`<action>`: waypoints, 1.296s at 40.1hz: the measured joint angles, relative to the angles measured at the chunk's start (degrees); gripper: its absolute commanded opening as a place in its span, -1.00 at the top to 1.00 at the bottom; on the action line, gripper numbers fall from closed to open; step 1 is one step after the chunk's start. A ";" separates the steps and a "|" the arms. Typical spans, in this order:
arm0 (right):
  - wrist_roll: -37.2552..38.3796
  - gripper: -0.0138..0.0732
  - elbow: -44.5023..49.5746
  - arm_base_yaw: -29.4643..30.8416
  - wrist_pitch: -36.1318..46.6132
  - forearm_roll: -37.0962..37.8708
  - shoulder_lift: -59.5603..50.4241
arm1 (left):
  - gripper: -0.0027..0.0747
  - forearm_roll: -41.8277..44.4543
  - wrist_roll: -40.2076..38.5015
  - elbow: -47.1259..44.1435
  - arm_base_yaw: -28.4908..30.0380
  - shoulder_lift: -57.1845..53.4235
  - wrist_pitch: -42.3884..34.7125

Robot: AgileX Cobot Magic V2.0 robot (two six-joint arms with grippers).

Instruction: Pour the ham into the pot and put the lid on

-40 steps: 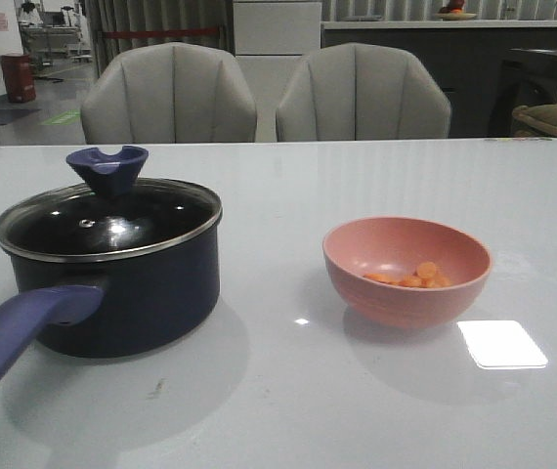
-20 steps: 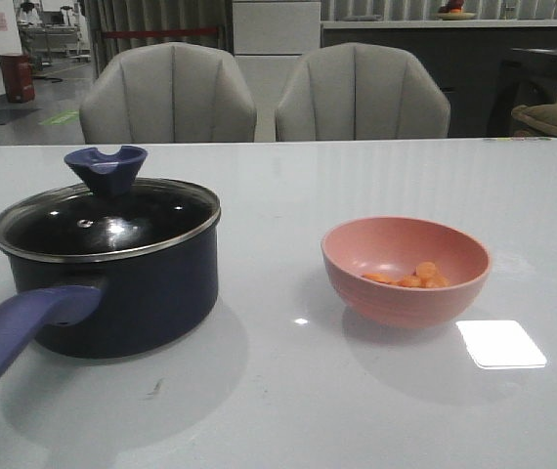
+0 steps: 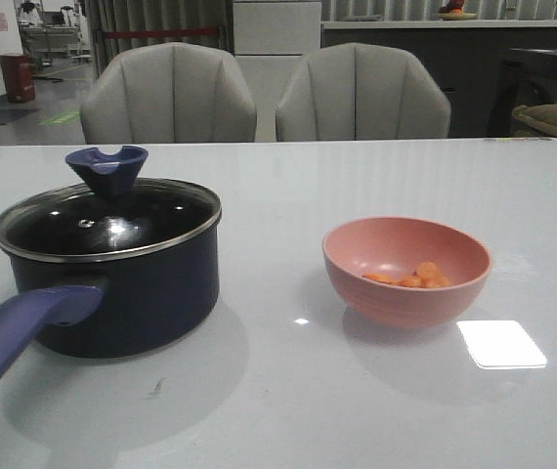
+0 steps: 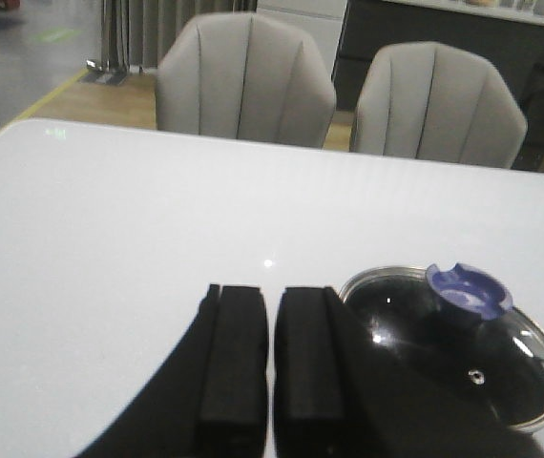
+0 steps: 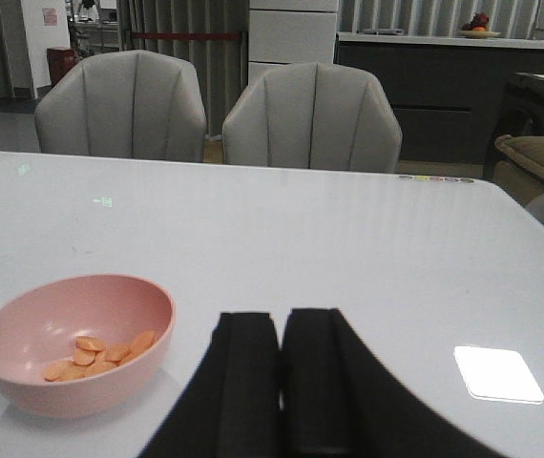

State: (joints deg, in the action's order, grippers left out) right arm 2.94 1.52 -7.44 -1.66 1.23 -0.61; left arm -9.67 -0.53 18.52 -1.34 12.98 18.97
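The dark navy pot [image 3: 127,293] stands at the table's left with its purple-blue handle [image 3: 15,337] pointing toward me. The glass lid [image 3: 107,220] with its blue knob [image 3: 107,168] sits on it; the lid also shows in the left wrist view [image 4: 463,358]. The ham [image 3: 410,277], small orange slices, lies in the pink bowl [image 3: 406,272] at the right, also seen in the right wrist view [image 5: 95,351]. My left gripper [image 4: 272,358] is part open and empty beside the lid. My right gripper [image 5: 280,377] is part open and empty beside the bowl [image 5: 72,339]. Neither gripper shows in the front view.
Two grey chairs [image 3: 168,93] [image 3: 362,93] stand behind the white table's far edge [image 3: 357,142]. A bright light patch [image 3: 500,344] lies on the table right of the bowl.
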 measured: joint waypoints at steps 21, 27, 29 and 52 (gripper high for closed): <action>0.00 0.35 0.00 0.00 0.00 0.00 0.00 | -0.64 2.93 -0.10 1.59 0.00 3.36 -1.67; 0.00 0.35 0.00 0.00 0.00 0.00 0.00 | -0.68 2.39 -0.10 1.74 0.00 3.36 -1.57; 0.00 0.35 0.00 0.00 0.00 0.00 0.00 | -0.68 1.25 -0.10 1.74 0.00 3.36 -1.57; 0.00 0.35 0.00 0.00 0.00 0.00 0.00 | -0.68 0.74 0.00 24.62 0.00 26.96 20.00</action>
State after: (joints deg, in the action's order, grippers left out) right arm 2.94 1.52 -7.44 -1.66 1.23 -0.61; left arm -8.93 -0.53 43.14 -1.34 39.93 38.98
